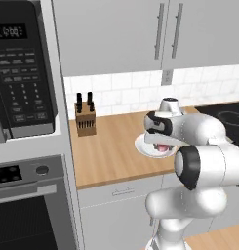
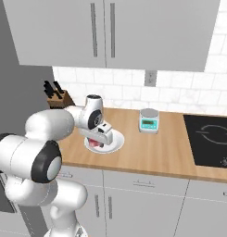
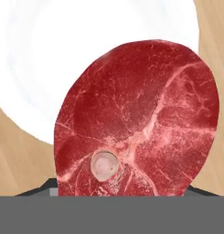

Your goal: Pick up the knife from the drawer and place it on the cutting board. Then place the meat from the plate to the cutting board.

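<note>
The white arm's two-finger gripper (image 2: 97,140) hangs low over the round, shallow white plate (image 2: 116,142), which sits on the wooden bench (image 2: 152,155) near its front edge; in the hand view the slab of raw red meat with pale streaks and a small round bone (image 3: 141,123) lies between the dark finger tips, whose corners just show at either side of it at the bottom; the jaws stand at the slab's two sides, though whether they truly pinch it I cannot tell; the meat is within the plate's rim, none of it on the bench; the tan wooden knife block with black handles (image 1: 85,118) stands at the bench's back left corner; the small kitchen scale with a pale green face (image 2: 149,121) sits toward the back edge, right of the plate; the black cooktop (image 2: 211,141) fills the bench's right end.
</note>
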